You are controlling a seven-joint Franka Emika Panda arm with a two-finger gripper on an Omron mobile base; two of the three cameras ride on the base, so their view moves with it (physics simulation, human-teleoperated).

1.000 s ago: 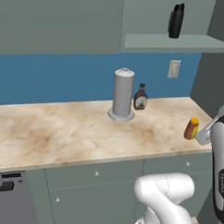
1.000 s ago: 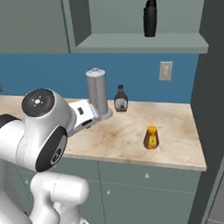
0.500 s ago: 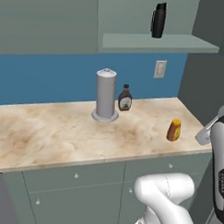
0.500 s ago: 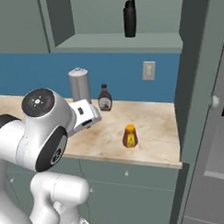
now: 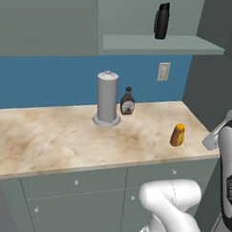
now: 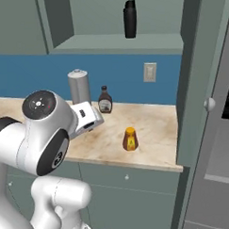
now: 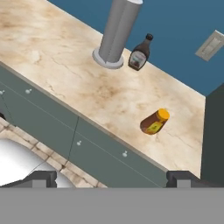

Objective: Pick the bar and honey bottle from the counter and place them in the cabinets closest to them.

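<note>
end effector [image 7: 112, 177]: spread wide, empty, above the floor before the drawers [image 7: 65, 127] | honey bottle [image 7: 154, 122]: upright on the marbled table [image 7: 52, 48], ahead, apart from it | beyond: grey canister [image 7: 117, 31], dark bottle [image 7: 140, 54], blue wall [image 5: 47, 81], shelf [image 5: 159, 43] with black bottle [image 5: 161, 21]

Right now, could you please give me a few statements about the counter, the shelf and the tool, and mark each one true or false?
1. The honey bottle stands upright on the counter. True.
2. The tool is closed on the honey bottle. False: its jaws are open and empty, away from the bottle.
3. A black bottle stands on the open shelf. True.
4. The dark brown bottle lies on its side. False: it stands upright beside the grey cylinder.
5. The honey bottle is already on the shelf. False: it is on the counter.
</note>
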